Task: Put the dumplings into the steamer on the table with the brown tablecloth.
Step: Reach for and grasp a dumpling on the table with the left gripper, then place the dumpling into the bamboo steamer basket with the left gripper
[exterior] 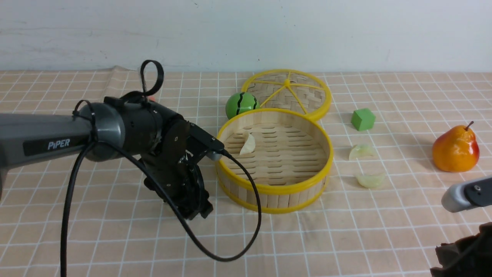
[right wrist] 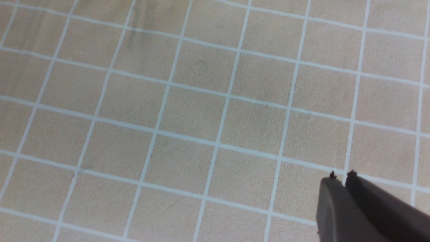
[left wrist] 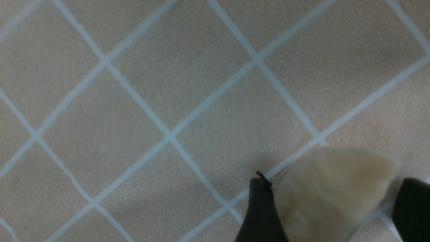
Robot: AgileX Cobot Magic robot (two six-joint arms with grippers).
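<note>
The steamer (exterior: 275, 188) stands mid-table on the brown tablecloth (exterior: 346, 238), with one pale dumpling (exterior: 248, 145) inside near its far left wall. Two more dumplings (exterior: 361, 151) (exterior: 371, 180) lie on the cloth to its right. My left gripper (exterior: 196, 209) is down at the cloth, left of the steamer. In the left wrist view it (left wrist: 334, 183) is open around a fourth dumpling (left wrist: 332, 195): one finger touches it, the other stands a little off. That dumpling is hidden in the front view. My right gripper (right wrist: 342, 174) is shut and empty over bare cloth.
The flat woven lid (exterior: 288, 92) leans behind the steamer, with a striped green ball (exterior: 241, 104) beside it. A green cube (exterior: 363, 119) and a pear (exterior: 456, 148) sit to the right. My right arm (exterior: 465, 196) is at the front right corner.
</note>
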